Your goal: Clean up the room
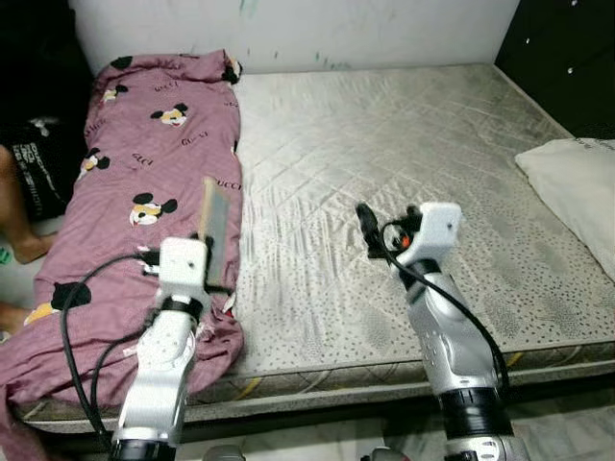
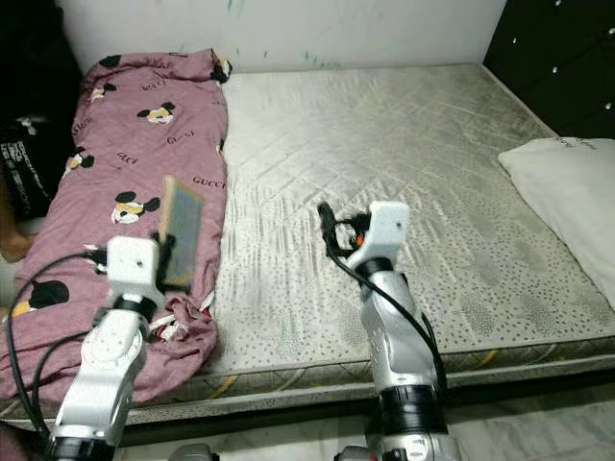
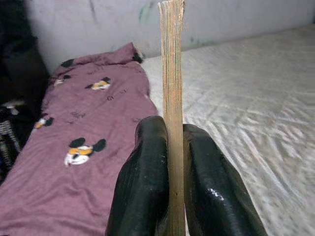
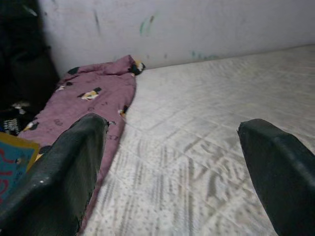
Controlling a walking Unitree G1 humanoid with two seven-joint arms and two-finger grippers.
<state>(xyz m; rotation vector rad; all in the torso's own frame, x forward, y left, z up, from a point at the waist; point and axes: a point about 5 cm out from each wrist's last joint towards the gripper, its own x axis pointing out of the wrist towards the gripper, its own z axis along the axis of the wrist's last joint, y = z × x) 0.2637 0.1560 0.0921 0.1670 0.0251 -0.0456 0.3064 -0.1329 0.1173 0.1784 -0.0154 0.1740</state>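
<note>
My left gripper (image 1: 217, 272) is shut on a thin flat book (image 1: 216, 229), held upright above the edge of a maroon blanket (image 1: 144, 144) printed with cartoon mice. In the left wrist view both black fingers (image 3: 142, 187) clamp the book (image 3: 172, 73) edge-on. The blanket lies rumpled along the left side of a bare grey quilted mattress (image 1: 384, 134). My right gripper (image 1: 365, 228) hovers open over the middle of the mattress with nothing between its fingers (image 4: 74, 162). A blue and yellow corner of the book (image 4: 12, 162) shows in the right wrist view.
A white pillow (image 1: 577, 187) lies at the bed's right edge. A dark headboard (image 1: 567, 48) stands at the far right. A black bag (image 1: 43, 163) and a person's leg (image 1: 19, 226) are left of the bed. A white wall (image 1: 288, 24) runs behind.
</note>
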